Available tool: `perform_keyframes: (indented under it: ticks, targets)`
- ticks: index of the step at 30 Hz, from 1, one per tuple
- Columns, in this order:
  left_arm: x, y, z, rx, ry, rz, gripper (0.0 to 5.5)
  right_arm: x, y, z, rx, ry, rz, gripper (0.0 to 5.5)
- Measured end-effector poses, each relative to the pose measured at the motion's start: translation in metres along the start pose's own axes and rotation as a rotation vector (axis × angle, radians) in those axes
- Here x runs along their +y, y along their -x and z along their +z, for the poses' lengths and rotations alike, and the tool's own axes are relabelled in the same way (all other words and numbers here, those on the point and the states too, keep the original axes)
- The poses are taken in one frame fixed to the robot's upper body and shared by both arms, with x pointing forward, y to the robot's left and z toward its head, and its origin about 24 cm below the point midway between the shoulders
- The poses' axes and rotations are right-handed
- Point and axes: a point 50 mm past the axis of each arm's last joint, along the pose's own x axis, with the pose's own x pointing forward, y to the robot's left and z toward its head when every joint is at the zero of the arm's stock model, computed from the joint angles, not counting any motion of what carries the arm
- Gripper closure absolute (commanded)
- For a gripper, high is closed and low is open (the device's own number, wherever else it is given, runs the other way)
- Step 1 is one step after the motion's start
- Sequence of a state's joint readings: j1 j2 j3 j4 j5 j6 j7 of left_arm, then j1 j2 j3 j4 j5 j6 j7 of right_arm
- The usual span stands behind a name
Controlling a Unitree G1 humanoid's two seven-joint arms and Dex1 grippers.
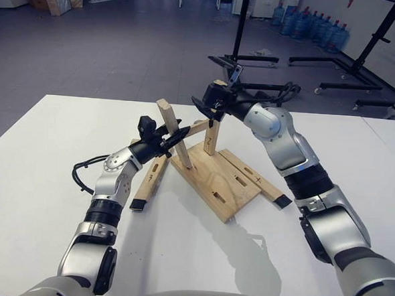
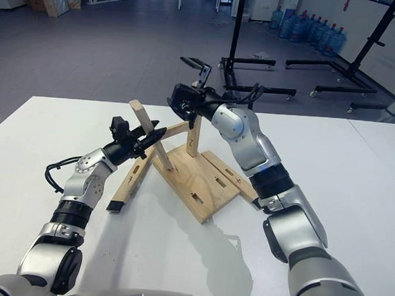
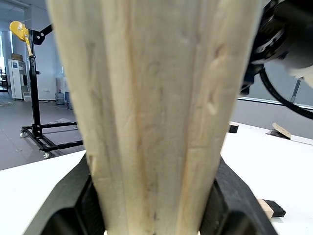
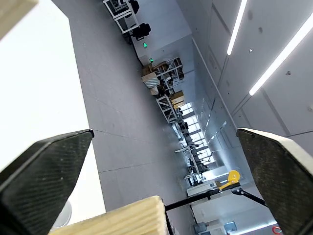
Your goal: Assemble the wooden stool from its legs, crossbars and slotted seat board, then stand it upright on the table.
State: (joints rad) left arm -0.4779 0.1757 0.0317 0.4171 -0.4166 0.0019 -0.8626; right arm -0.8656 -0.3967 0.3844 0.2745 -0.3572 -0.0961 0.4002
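The slotted seat board [image 1: 225, 190] lies on the white table [image 1: 41, 179]. Two wooden legs stand up from it. My left gripper [image 1: 176, 137] is shut on the tilted left leg [image 1: 167, 119], which stands between the fingers [image 3: 73, 205] in the left wrist view as leg [image 3: 156, 98]. A short crossbar [image 1: 197, 128] runs from it to the upright second leg [image 1: 212, 141]. My right gripper [image 1: 210, 110] is open around the upper part of that leg, its fingers [image 4: 44, 166] wide apart and a wooden end [image 4: 117, 218] between them.
One loose leg [image 1: 148, 184] lies left of the board, and one more long piece lies at its right side. The left arm's black cable [image 1: 82, 171] loops over the table. Black wheeled stands [image 1: 246, 57] and water bottles [image 1: 312, 24] are on the floor beyond.
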Motion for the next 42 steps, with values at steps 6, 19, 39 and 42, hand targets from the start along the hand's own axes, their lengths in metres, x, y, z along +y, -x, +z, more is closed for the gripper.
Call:
perform_keyframes:
  ticks: [6, 19, 39, 42]
  targets:
    - [-0.002, -0.002, -0.001, 0.006, 0.012, -0.01, 3.48, 0.011, -0.008, -0.006, -0.001, -0.02, 0.026, 0.1]
    - [-0.006, -0.002, -0.003, 0.018, 0.019, -0.028, 3.48, 0.041, -0.01, -0.031, 0.075, 0.037, 0.099, 0.1]
    - [-0.015, -0.004, -0.005, 0.067, 0.195, -0.065, 3.48, 0.055, 0.029, -0.029, 0.078, -0.093, 0.058, 0.1]
    - [-0.025, -0.011, -0.005, 0.08, 0.172, -0.14, 3.48, 0.042, 0.028, -0.02, 0.057, -0.117, 0.074, 0.1]
